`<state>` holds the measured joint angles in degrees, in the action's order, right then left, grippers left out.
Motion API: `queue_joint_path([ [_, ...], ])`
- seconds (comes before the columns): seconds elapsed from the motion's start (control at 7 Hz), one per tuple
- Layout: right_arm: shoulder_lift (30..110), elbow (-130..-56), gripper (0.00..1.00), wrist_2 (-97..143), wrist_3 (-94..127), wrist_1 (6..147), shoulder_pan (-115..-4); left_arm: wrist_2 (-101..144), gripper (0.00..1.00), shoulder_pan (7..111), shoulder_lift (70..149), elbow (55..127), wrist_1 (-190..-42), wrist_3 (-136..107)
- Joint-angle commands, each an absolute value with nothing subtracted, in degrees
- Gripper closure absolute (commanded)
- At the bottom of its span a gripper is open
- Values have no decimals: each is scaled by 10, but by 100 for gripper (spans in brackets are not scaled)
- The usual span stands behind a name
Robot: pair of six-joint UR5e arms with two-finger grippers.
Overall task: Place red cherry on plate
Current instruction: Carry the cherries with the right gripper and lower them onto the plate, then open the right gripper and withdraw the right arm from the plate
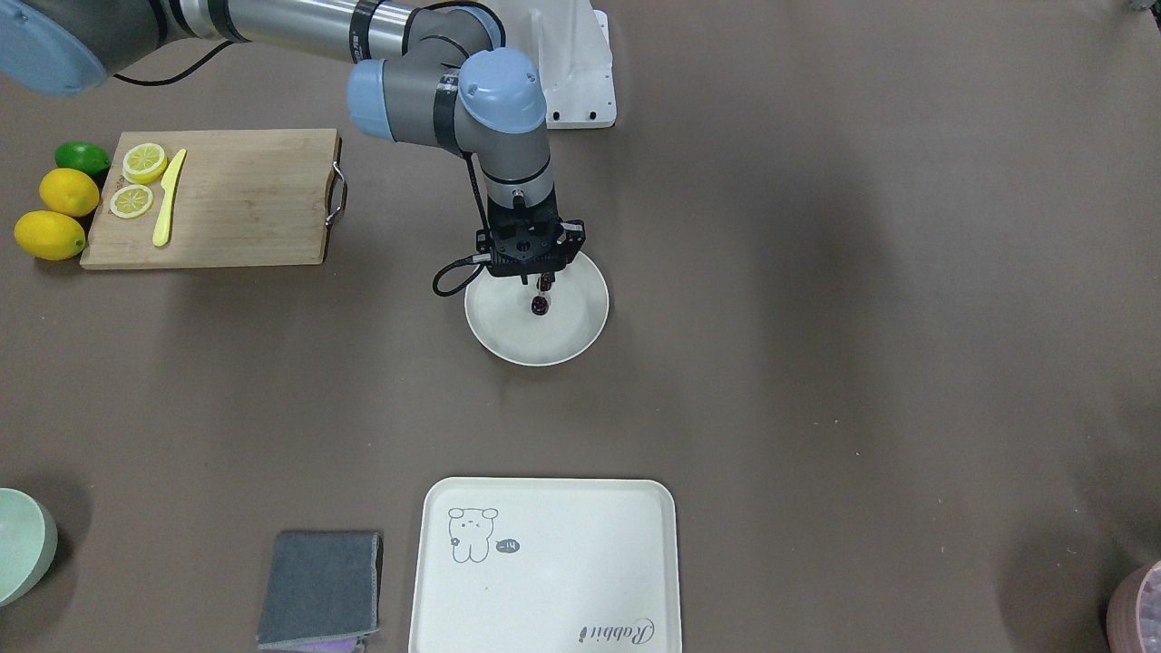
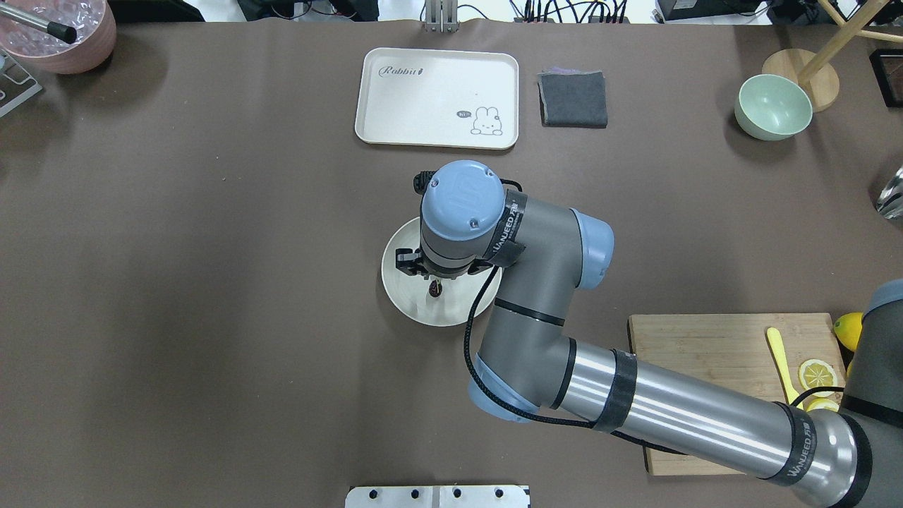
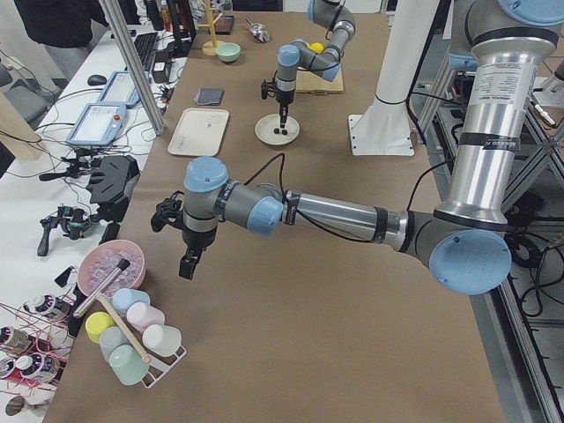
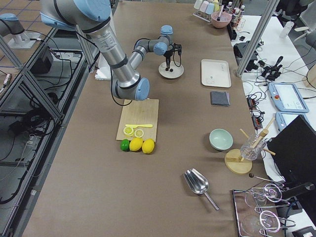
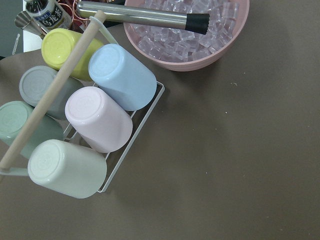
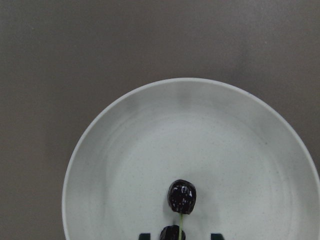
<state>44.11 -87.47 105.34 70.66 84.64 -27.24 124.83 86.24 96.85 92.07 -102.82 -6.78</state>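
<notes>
One brown-covered table, cluttered benches alongside; red cherry lies on plate under right gripper, fingers apart I think; left gripper, can't tell.

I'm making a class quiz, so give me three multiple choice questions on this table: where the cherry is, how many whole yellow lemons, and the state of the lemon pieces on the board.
1. Where is the red cherry? A in the green bowl; B within the plate; C on the tray.
2. How many whole yellow lemons lie beside the cutting board? A one; B two; C four.
3. The lemon pieces on that board are: A round slices; B wedges; C peeled halves.
Answers: B, it shows within the rim; B, two lie at the board's end; A, both are flat rounds.
</notes>
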Motion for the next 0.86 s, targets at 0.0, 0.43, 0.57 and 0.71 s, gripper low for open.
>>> queue_joint_path([
  [0.0,462,-937,0,1126,699,886,-333,1268,2,893,942,916,-1027,3],
  [0.43,609,-1025,0,1245,514,914,-487,1333,2,916,890,918,-1007,41],
  [0.57,673,-1028,0,1297,443,914,-569,1339,2,915,887,923,-1006,20],
  [0.71,738,-1024,0,1322,337,915,-649,1339,2,915,887,933,-1006,-29],
])
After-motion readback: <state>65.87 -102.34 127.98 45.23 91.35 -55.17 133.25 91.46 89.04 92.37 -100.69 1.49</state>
